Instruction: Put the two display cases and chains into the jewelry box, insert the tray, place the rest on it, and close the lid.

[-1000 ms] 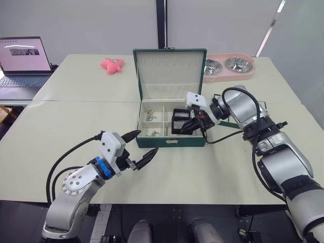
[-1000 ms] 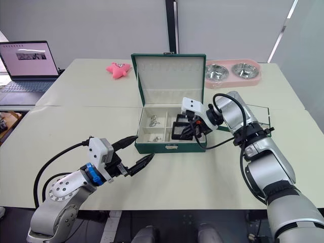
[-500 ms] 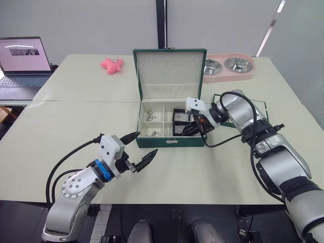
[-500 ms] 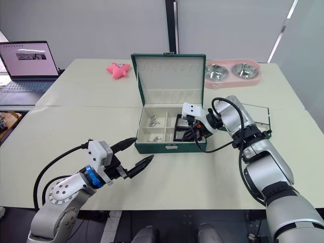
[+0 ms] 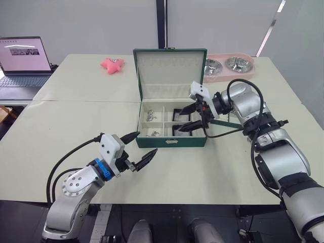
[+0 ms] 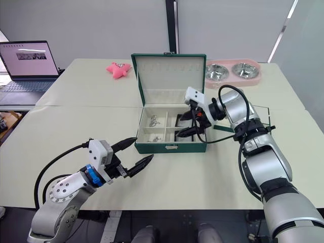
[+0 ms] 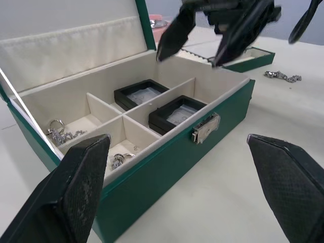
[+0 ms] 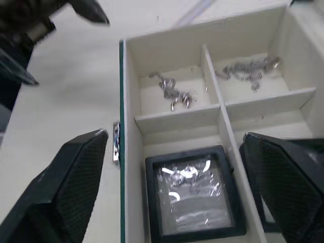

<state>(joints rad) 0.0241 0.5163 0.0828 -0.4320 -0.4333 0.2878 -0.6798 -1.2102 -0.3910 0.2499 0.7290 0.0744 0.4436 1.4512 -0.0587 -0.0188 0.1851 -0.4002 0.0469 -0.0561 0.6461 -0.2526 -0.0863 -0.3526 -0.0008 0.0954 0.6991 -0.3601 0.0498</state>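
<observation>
The dark green jewelry box [image 5: 171, 140] stands open mid-table, its lid [image 5: 169, 71] upright at the back. Two black-framed display cases [image 7: 142, 93] [image 7: 177, 111] lie flat in its right compartments. Silver chains [image 8: 172, 91] [image 8: 245, 68] rest in the two left compartments. My right gripper [image 5: 185, 119] hovers open just above the right compartments, holding nothing. Off the box's front left corner, my left gripper [image 5: 146, 143] is open and empty. The shallow green tray [image 7: 255, 54] lies right of the box, partly behind my right arm, with another chain [image 7: 281, 76] on the table near it.
At the far left sits a laptop [image 5: 23, 58]. A pink star toy [image 5: 112, 63] lies behind the box to the left. A pink holder with two metal bowls [image 5: 230, 66] stands at the back right.
My right gripper has opened, leaving a display case flat in the front right compartment, and has risen slightly above the box. The left arm has stayed put.
</observation>
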